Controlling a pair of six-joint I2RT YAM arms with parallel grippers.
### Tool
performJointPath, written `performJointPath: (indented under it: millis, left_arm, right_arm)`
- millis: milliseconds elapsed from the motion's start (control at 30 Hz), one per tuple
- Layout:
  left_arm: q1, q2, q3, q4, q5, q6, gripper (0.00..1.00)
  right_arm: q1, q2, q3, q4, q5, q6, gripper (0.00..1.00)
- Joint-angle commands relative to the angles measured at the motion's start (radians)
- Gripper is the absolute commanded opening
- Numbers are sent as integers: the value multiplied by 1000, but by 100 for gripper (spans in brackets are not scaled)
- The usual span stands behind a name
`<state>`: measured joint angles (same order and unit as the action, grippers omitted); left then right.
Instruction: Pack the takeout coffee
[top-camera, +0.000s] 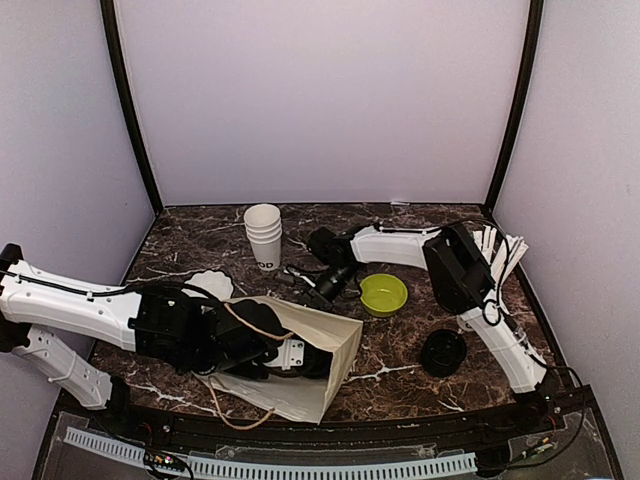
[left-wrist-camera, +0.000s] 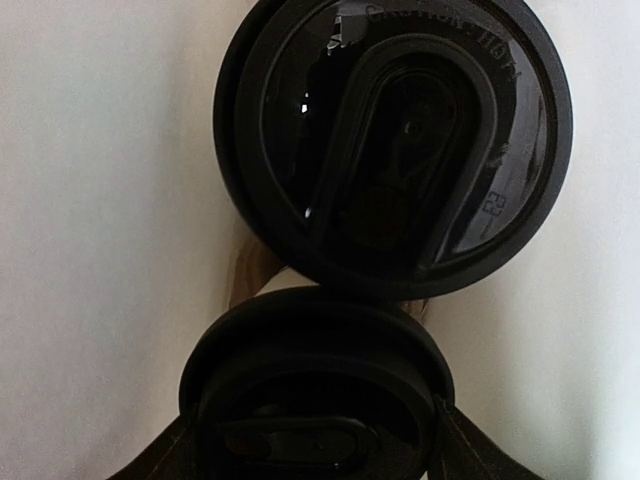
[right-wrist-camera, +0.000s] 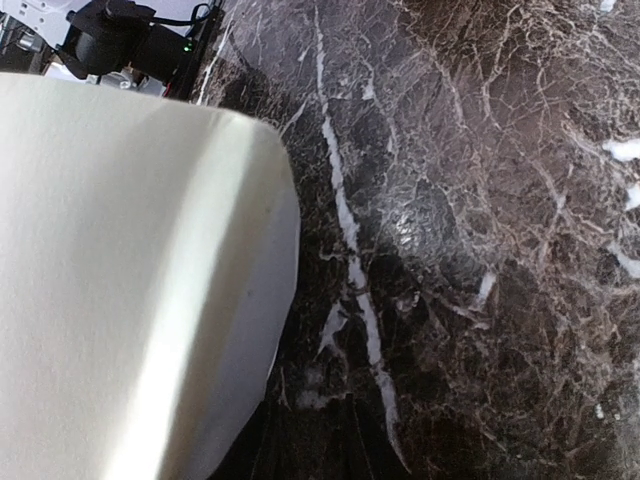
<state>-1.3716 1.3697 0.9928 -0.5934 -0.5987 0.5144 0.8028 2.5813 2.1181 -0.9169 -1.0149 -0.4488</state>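
The bag (top-camera: 322, 372) lies on its side on the counter (top-camera: 400, 375), mouth toward the left arm, which reaches deep inside it. In the left wrist view, two black-lidded cups sit in the bag against its white paper. The near cup (left-wrist-camera: 315, 385) is at the bottom of that view, lid toward the camera. The left tool (left-wrist-camera: 315, 428) stands wide with a finger pressed against each side of that lid, gripping it. The far cup (left-wrist-camera: 395, 150) is just beyond, its lid rim touching the near one.

The right tool (top-camera: 312, 290) is at the bag's upper edge. Its wrist view shows only bag paper and marble, and its jaws stand part open.

A green bowl (top-camera: 384, 294) sits just right of it. A stack of white cups (top-camera: 263, 235) stands behind the bag. A loose black lid (top-camera: 443, 352) lies near the right arm's base.
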Motion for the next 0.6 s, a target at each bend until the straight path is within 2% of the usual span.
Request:
performJointPath:
  millis: [0, 200, 267, 367, 567]
  left_arm:
    - [15, -20, -2, -32, -2, -24, 44]
    - [14, -28, 9, -47, 60, -26, 44]
    - [14, -23, 20, -73, 104, -28, 44]
    - [14, -9, 23, -101, 160, -27, 43]
    - [18, 24, 54, -145, 210, -38, 40]
  right_arm:
    - [26, 22, 11, -107, -174, -67, 22]
    - [40, 34, 22, -130, -208, -66, 22]
    - [39, 36, 15, -93, -183, -16, 26]
    - [12, 26, -4, 6, -72, 98, 32]
    - [-102, -76, 10, 122, 109, 213, 47]
